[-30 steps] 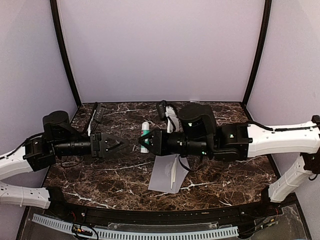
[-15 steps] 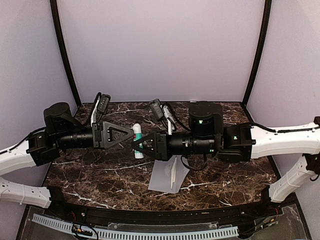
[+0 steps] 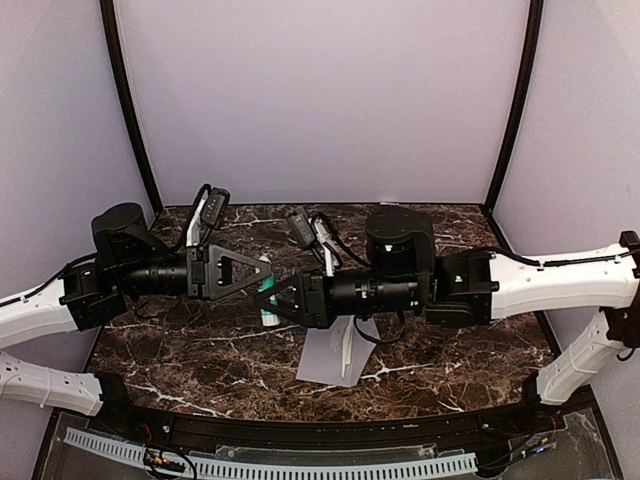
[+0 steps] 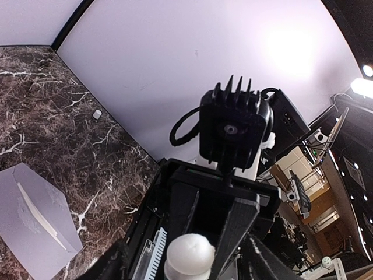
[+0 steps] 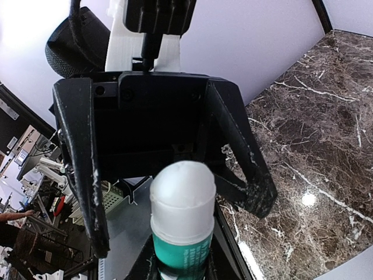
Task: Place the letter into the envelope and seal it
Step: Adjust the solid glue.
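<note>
Below, we saw the letter (image 3: 346,350), a narrow pale strip, lying near-to-far on the flat grey envelope (image 3: 320,358); right gripper (image 3: 272,300) clamped a white-capped green glue stick (image 5: 182,245), left gripper (image 3: 262,278) gaped around its cap (image 5: 182,184).

Glue stick (image 3: 269,317) is clamped crosswise in the right gripper (image 3: 272,300), and the left gripper (image 3: 257,276) is spread wide right by its cap. Grey envelope (image 3: 320,358) is laid flat on the marble table (image 3: 190,350), with the letter (image 3: 346,348) as a pale strip on it.

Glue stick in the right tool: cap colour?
White cap on a teal-green glue stick; shows best in the right wrist view.
</note>
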Controlling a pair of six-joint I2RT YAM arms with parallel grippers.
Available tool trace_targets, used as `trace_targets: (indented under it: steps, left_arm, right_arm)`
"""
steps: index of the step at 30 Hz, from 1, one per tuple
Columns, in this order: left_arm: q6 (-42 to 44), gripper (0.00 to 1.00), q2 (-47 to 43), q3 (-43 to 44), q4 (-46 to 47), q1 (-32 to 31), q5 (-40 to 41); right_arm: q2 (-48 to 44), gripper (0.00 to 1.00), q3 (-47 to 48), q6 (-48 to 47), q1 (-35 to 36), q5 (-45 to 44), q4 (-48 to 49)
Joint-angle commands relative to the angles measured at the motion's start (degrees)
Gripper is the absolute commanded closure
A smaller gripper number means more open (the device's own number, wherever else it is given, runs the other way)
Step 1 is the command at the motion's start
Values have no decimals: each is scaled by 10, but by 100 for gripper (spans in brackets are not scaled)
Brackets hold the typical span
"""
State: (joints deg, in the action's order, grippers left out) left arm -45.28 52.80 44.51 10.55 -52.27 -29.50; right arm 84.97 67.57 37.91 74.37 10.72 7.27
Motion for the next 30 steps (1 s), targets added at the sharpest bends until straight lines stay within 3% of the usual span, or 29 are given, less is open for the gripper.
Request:
trace_targets:
  steps: [1,8,25,27,30]
  left_arm:
    - [-3,40,5,2,28,3,-23]
    - [-8,59,11,-1,37,2,-31]
    - [-21,91,15,-7,46,2,-43]
    - [-25,95,17,-6,51,2,-43]
    - [-35,98,15,-3,74,2,-34]
  right_arm:
    - [1,98,21,-10,4,4,20]
    - [4,98,23,-10,4,6,16]
    - [5,98,18,2,4,-29,5]
    - [3,93,15,5,4,-36,7]
    - [-6,70,2,14,4,-47,25]
